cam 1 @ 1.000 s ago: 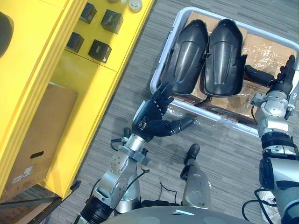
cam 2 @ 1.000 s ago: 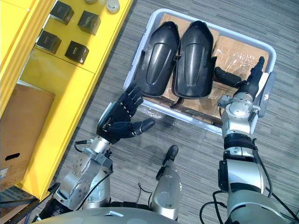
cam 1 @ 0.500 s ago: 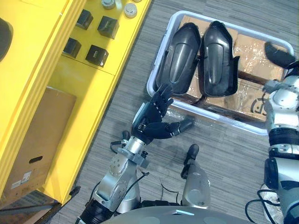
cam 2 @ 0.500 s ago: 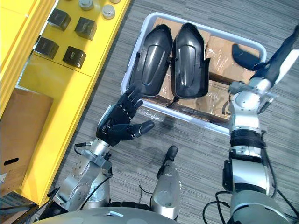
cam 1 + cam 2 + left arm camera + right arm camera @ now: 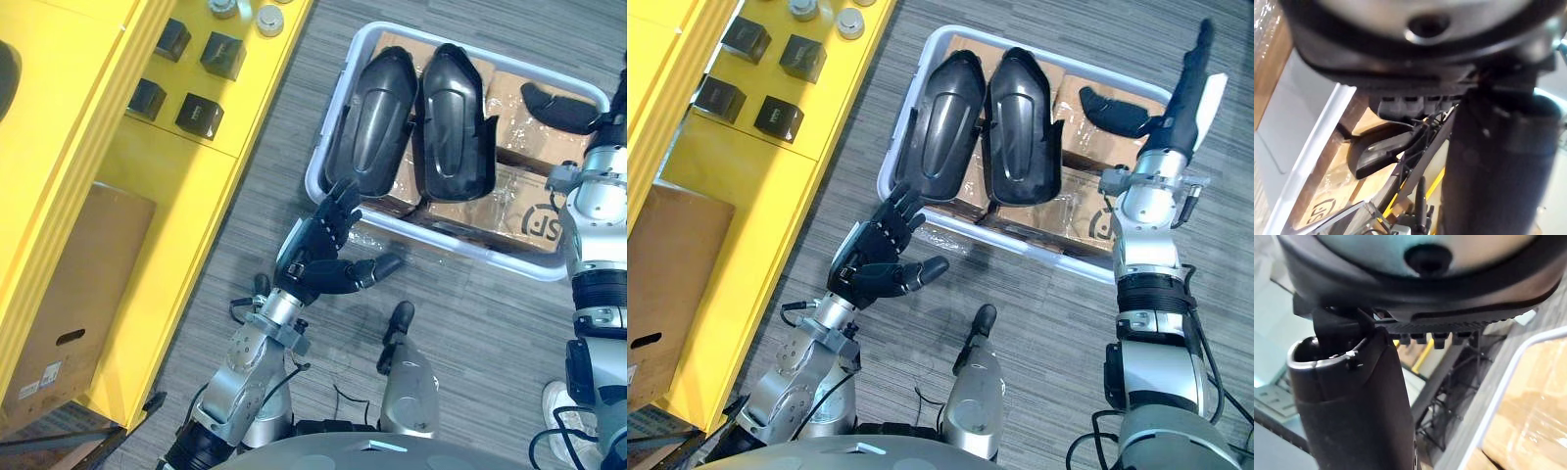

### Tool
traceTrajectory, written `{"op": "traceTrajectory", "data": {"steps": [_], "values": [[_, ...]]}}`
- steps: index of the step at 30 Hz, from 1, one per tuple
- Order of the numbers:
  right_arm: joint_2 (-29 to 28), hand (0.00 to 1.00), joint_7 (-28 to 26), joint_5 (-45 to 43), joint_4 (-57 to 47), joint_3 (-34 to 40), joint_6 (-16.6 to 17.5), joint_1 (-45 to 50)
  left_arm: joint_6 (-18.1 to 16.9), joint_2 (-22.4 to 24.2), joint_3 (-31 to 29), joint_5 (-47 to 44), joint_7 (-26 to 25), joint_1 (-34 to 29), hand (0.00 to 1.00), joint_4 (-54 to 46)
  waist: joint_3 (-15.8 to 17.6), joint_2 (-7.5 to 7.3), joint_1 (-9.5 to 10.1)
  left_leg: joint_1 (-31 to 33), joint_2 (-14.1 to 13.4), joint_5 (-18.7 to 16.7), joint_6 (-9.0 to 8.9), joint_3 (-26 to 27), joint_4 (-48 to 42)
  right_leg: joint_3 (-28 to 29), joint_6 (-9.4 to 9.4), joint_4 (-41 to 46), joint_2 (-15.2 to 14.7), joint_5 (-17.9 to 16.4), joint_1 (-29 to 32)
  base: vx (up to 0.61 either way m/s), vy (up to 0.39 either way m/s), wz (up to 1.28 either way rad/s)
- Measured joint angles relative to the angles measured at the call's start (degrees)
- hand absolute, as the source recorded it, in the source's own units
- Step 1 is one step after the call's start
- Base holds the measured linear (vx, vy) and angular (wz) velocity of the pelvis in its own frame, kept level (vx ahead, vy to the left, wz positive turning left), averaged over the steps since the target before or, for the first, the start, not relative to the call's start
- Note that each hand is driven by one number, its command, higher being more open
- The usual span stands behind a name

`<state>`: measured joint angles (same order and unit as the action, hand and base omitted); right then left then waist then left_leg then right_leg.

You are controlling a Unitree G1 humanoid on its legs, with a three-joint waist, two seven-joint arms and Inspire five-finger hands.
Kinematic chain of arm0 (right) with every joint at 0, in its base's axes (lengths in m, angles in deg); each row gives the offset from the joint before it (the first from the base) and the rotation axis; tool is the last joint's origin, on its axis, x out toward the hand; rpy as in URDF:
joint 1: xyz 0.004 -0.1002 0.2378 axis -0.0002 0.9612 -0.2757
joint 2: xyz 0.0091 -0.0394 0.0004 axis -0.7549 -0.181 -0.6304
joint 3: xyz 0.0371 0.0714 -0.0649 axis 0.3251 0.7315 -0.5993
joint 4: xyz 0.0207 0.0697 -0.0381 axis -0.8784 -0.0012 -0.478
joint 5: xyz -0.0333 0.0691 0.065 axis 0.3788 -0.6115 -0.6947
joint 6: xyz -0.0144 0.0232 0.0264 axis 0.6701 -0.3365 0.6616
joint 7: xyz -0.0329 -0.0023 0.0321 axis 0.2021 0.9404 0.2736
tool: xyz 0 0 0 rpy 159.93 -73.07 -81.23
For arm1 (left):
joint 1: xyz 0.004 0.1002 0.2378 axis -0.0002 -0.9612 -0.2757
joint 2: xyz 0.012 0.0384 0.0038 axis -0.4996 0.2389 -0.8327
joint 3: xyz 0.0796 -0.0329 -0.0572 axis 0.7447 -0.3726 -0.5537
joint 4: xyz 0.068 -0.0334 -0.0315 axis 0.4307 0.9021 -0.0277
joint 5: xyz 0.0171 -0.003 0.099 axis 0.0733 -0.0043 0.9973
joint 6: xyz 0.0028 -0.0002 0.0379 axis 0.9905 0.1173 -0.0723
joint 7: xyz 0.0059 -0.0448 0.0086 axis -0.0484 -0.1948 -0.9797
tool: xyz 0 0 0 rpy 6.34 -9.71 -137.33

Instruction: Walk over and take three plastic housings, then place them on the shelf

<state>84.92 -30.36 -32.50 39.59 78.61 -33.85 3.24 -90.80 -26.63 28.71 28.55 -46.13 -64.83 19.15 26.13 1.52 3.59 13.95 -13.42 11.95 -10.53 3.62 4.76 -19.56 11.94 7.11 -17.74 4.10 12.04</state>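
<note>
**A:** Where are the plastic housings (image 5: 453, 122)?

**B:** Two lie side by side in the white tray (image 5: 884, 176) on the floor (image 5: 470, 333). They are long dark shells, smooth and glossy, each with a raised rounded back. They lie close with a narrow gap between them and rest on cardboard (image 5: 509, 191) wrapped in clear, crinkled film. Neither hand holds one.

**A:** And the hands?

**B:** The left hand (image 5: 312, 259) hovers at the tray's near left corner, fingers straight and fanned, thumb out sideways, nothing in it. Its fingertips reach the rim by the left shell's near end. Whether they touch, I cannot tell. The right hand (image 5: 1178, 113) is raised over the tray's right side, fingers straight and together, thumb spread wide above the cardboard, also empty.

**A:** Room to move?

**B:** The tray's right half is bare filmed cardboard, open beside the shells. The rim is a thin rounded lip, with film spilling over its near edge. A strip of grey streaked floor separates the tray from the yellow shelf (image 5: 176, 206) on the left.

**A:** What's on the shelf?

**B:** The head views show four small dark cubes (image 5: 201, 116), round caps (image 5: 266, 20) farther up and a brown box (image 5: 69, 304) below. The right wrist view adds a black frame (image 5: 1449, 396) of thin struts past the tray's rim. The left wrist view shows the rim close up and a printed mark on the cardboard.
</note>
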Motion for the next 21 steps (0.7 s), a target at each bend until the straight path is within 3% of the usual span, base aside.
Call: {"op": "traceTrajectory", "data": {"steps": [6, 21], "values": [[-0.08, 1.00, -2.10, 0.02, 5.68, -3.45, -2.17, -3.87, -0.26, -0.06, 0.12, -0.02, -0.01, 0.19, 1.00, 2.14, -0.04, 0.06, 0.60, 1.51, 0.03, 0.79, 0.09, -0.88, 0.00, -1.17, 0.00, 0.02, 0.00, 0.00, 0.46, -0.02, -0.028, 0.10], [-0.13, 1.00, -2.23, 0.04, 19.52, -4.51, -14.52, -7.02, -0.26, 0.18, 2.09, -0.07, -0.21, 0.25, 1.00, 3.59, -0.19, 0.34, 1.10, 2.95, 0.05, 1.70, 0.32, -1.35, 0.03, -1.45, -0.07, 0.94, -0.10, -0.13, 1.74, -0.02, -0.019, 0.02]]}}
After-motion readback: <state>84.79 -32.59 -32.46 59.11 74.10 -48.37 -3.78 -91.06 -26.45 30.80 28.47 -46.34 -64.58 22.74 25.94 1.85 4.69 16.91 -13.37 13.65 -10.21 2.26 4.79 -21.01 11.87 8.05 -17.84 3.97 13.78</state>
